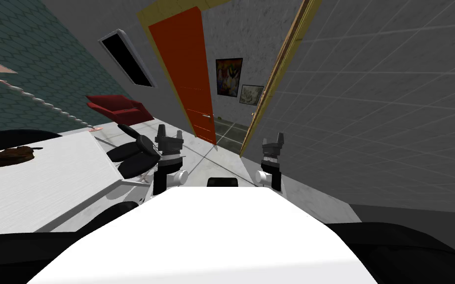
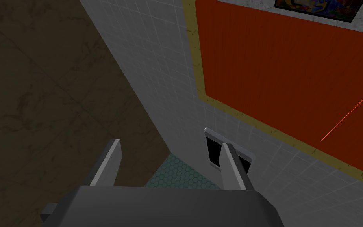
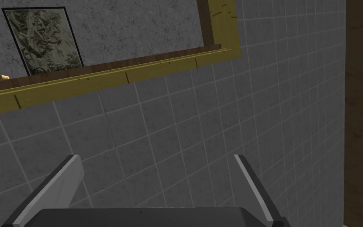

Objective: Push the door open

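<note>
The red door (image 1: 184, 74) is standing ahead of me, a bit to my left, inside a yellow frame (image 1: 271, 84). It is looking partly open. A gap is showing between its handle (image 1: 207, 116) side and the frame, and a bright picture (image 1: 229, 76) is hanging on a wall past the gap.

My left claw (image 1: 170, 135) is pointing at the door. My right claw (image 1: 274, 138) is pointing at the grey tiled wall (image 1: 379, 98) by the frame. Both claws are holding nothing, with their fingers wide apart. The door is well apart from them. A black chair (image 1: 132, 153) is sitting just beside my left arm.

I think I am only getting near the door now. To push well, I should be rolling closer first and keeping off the chair. Then the left claw should be pressing near the handle, far from the hinges. It should be going slowly and straight, so the fingers are not slipping or catching the frame.
</note>
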